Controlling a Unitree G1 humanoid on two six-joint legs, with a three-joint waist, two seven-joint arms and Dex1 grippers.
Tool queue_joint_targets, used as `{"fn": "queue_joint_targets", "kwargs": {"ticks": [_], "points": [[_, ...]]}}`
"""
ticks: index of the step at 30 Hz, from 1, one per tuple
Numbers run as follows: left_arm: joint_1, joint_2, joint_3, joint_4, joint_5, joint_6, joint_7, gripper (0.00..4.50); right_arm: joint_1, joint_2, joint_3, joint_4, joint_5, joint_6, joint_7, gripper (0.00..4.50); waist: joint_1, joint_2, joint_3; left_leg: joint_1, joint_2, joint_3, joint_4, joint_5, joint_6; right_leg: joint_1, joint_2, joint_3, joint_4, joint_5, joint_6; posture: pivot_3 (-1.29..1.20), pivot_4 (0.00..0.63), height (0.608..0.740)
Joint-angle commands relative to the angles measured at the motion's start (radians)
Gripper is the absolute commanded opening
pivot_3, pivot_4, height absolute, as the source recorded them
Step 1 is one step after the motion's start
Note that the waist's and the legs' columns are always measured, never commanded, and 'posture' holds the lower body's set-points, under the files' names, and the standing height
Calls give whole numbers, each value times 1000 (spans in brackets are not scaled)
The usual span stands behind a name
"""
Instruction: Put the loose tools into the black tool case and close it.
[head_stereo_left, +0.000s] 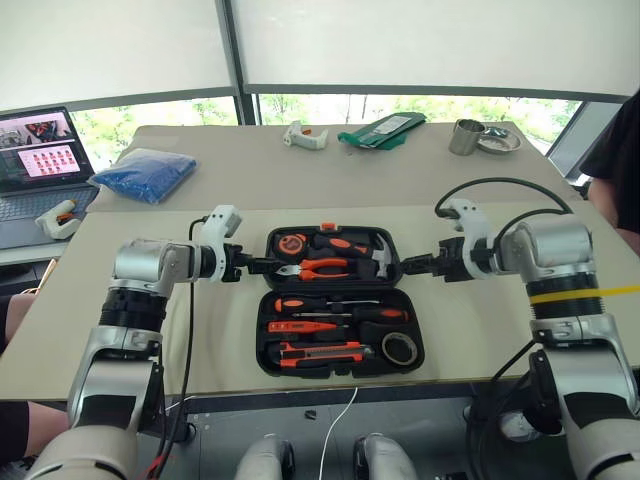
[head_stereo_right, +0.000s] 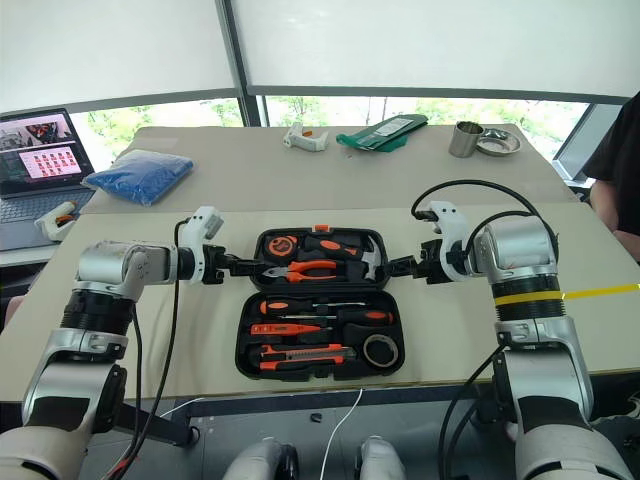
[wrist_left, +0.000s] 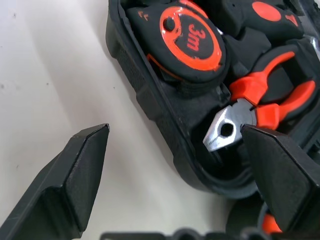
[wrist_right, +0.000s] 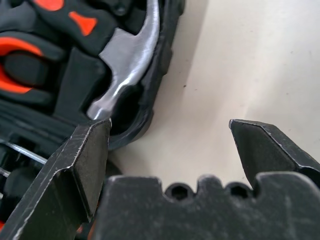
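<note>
Windows (head_stereo_left: 420, 105) ran across the far wall under pale blinds (head_stereo_left: 430, 45), with green leaves showing through the glass. Below them stood 2 beige tables (head_stereo_left: 420, 165), the far one butted against the near one, where the work lay. A laptop (head_stereo_left: 35, 160) sat open on a lower desk at the far left, a white gun-shaped item (head_stereo_left: 58, 222) beside it. A person's dark sleeve (head_stereo_left: 620, 160) showed at the right edge.

On the far table lay a blue bag (head_stereo_left: 145, 173), another white gun-shaped tool (head_stereo_left: 303, 135), a green packet (head_stereo_left: 383, 130), a metal cup (head_stereo_left: 465, 137) and a small metal dish (head_stereo_left: 498, 142).

The black tool case (head_stereo_left: 337, 300) lay open flat in the middle of the near table, its 2 halves hinged together. The far half held a tape measure (wrist_left: 192, 37), orange-handled pliers (wrist_left: 260, 100) and a hammer (wrist_right: 130, 65). The near half held 2 black-and-orange screwdrivers (head_stereo_left: 315, 303), a slim orange driver (head_stereo_left: 300, 326), a utility knife (head_stereo_left: 320, 351) and a small black tape roll (head_stereo_left: 401, 348), all seated in their slots.

The left gripper (head_stereo_left: 250, 266) hovered at the left end of the far half, fingers spread wide with nothing between them but the case rim and the pliers' jaws. The right gripper (head_stereo_left: 415, 265) hovered at the right end, fingers likewise spread wide and empty, 1 finger (wrist_right: 82, 165) over the rim near the hammer head.
</note>
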Motion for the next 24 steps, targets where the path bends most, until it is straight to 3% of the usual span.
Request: {"fn": "queue_joint_targets", "kwargs": {"ticks": [1,3,6,10,14,19,24], "points": [[-28,16,8,-2,-2,-8,-12,4500,-26,21,-20,24,6,-33,-50,4177,-1,0,0,0,0,0,0,0,0,0,0,0,0,0,0,0,150,740],[-28,24,12,-1,-4,-1,-15,4500,-24,29,-16,31,10,-39,-61,3785,-2,0,0,0,0,0,0,0,0,0,0,0,0,0,0,0,150,740],[-30,30,9,10,1,-2,-17,4500,-29,38,-8,56,8,-44,-82,2801,-2,0,0,0,0,0,0,0,0,0,0,0,0,0,0,0,150,740],[-30,-5,12,51,12,-61,3,3563,-44,56,-24,110,-17,-74,-147,1520,1,0,0,1,0,0,0,0,0,1,0,0,0,0,1,0,150,740],[-14,-30,10,74,10,-114,-17,2020,-46,62,-25,116,-7,-80,-160,68,10,0,0,1,-3,-2,0,2,3,2,-4,-1,0,2,3,0,150,740],[15,-61,62,91,-9,-187,-8,198,11,105,-99,24,36,-229,-156,0,7,0,0,1,-5,-2,0,3,7,4,-7,0,0,4,6,0,150,740],[47,-91,168,66,-47,-365,-3,74,112,95,-100,-129,67,-462,-68,0,-2,-1,1,1,-5,-2,-1,7,7,2,-7,0,-1,7,6,0,150,740]]}}
